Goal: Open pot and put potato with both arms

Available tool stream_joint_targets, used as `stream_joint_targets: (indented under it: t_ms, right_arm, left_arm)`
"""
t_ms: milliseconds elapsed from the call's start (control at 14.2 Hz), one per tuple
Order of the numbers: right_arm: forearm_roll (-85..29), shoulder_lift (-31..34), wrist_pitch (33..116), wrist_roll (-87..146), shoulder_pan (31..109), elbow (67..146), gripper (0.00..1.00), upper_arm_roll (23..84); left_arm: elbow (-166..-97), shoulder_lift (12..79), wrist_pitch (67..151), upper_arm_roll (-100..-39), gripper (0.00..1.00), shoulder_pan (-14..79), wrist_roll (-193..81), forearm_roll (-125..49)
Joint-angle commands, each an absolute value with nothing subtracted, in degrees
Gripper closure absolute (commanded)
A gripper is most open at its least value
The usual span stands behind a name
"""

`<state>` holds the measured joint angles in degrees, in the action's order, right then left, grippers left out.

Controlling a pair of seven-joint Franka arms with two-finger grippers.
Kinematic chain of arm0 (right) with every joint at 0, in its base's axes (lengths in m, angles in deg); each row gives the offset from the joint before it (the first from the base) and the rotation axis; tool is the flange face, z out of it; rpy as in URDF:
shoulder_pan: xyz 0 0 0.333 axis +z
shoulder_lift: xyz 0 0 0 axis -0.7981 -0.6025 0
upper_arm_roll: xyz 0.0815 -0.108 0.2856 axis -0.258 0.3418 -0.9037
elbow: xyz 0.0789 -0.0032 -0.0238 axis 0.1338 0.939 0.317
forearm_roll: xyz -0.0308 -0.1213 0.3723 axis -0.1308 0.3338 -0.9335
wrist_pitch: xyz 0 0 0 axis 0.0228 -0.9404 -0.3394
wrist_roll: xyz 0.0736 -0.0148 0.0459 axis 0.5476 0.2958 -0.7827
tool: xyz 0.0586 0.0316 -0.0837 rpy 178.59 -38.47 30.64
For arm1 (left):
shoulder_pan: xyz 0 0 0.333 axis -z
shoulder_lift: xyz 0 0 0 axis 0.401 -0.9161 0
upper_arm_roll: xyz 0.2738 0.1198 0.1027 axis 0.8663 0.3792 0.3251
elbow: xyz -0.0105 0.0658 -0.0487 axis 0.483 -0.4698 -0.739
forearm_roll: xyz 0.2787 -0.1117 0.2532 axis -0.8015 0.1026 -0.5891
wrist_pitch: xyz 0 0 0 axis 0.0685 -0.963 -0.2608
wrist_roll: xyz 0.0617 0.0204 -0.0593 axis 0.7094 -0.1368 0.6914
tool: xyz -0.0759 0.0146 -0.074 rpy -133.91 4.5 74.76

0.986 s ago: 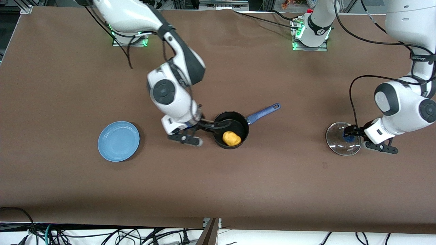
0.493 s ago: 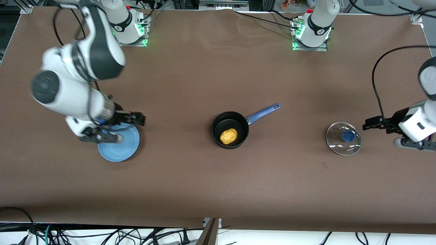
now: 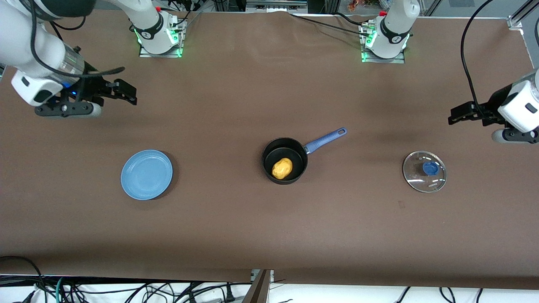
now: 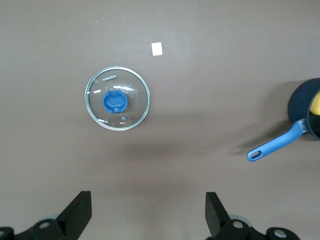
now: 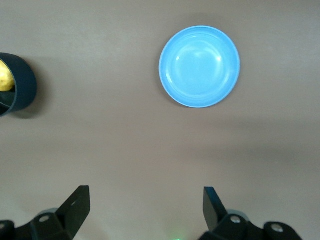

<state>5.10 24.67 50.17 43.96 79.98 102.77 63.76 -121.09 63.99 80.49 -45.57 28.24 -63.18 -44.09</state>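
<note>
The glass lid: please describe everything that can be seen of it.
The glass lid is round, of clear glass with a thin steel rim, and has a blue knob at its centre. Small lettering is printed on the glass near the rim. It lies flat on the brown table, knob up, off the pot and well apart from it, toward the left arm's end of the table. Nothing touches it but the table. The left gripper is up in the air, open and empty.

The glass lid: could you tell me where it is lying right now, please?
In the front view the glass lid lies flat on the table toward the left arm's end, apart from the pot, with the left gripper raised nearby.
</note>
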Motion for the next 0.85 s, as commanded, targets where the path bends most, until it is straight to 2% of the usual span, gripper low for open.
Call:
stream_joint_targets:
  t_ms: [0, 141, 423, 775]
  right_arm:
    - [6.43, 25.27, 47.69, 39.33, 80.64, 101.82, 0.00, 65.93]
    - [7.57, 25.97, 47.34, 36.94, 78.11, 101.29, 0.00, 64.54]
    - [7.84, 26.94, 47.25, 34.21, 65.63, 101.29, 0.00, 52.51]
    - [8.02, 25.36, 46.54, 33.68, 65.34, 98.74, 0.00, 52.93]
  left_arm:
    - [-119.22, 62.51, 79.23, -46.47, 0.00, 27.42, -62.33, -45.45]
    - [-116.15, 60.66, 77.30, -46.38, 0.00, 27.77, -62.25, -45.45]
    - [-113.42, 59.60, 76.50, -46.38, 0.00, 28.21, -62.16, -45.45]
    - [-112.89, 58.99, 75.54, -46.47, 0.00, 27.95, -62.25, -45.37]
